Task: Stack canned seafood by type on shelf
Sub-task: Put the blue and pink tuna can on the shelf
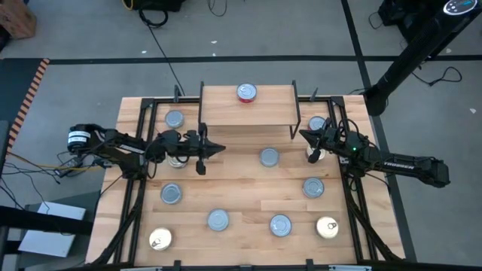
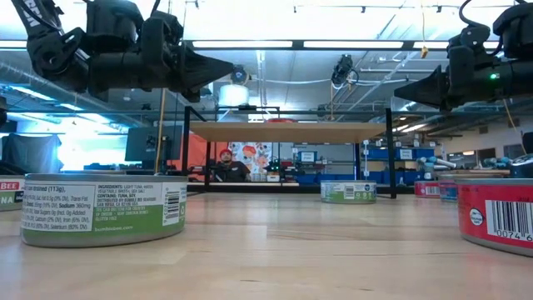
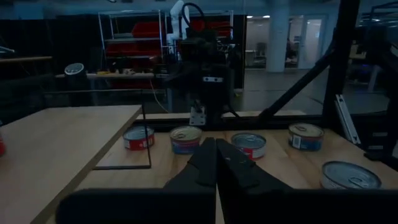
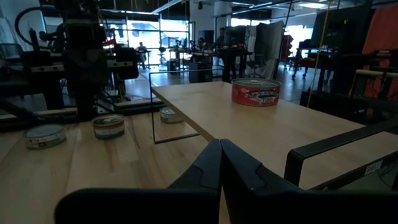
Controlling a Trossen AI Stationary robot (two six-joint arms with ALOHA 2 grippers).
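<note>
The shelf [image 1: 247, 105] stands at the table's far middle. One red-sided tin [image 1: 246, 92] rests flat on its board near the far edge, and shows too in the right wrist view [image 4: 255, 92]. Several more tins lie flat on the tabletop, among them silver ones [image 1: 269, 156] [image 1: 218, 220] and gold ones [image 1: 160, 239] [image 1: 327, 227]. My left gripper [image 1: 218, 149] hovers shut and level just in front of the shelf's near left corner, holding nothing. My right gripper [image 1: 303, 135] hovers shut by the shelf's right side, also holding nothing.
Black frame rails [image 1: 141, 128] run along the table's left and right sides. A tin [image 1: 174, 119] lies left of the shelf, and another [image 1: 317, 124] lies partly under the right arm. A big green-labelled tin [image 2: 102, 208] stands close to the low camera.
</note>
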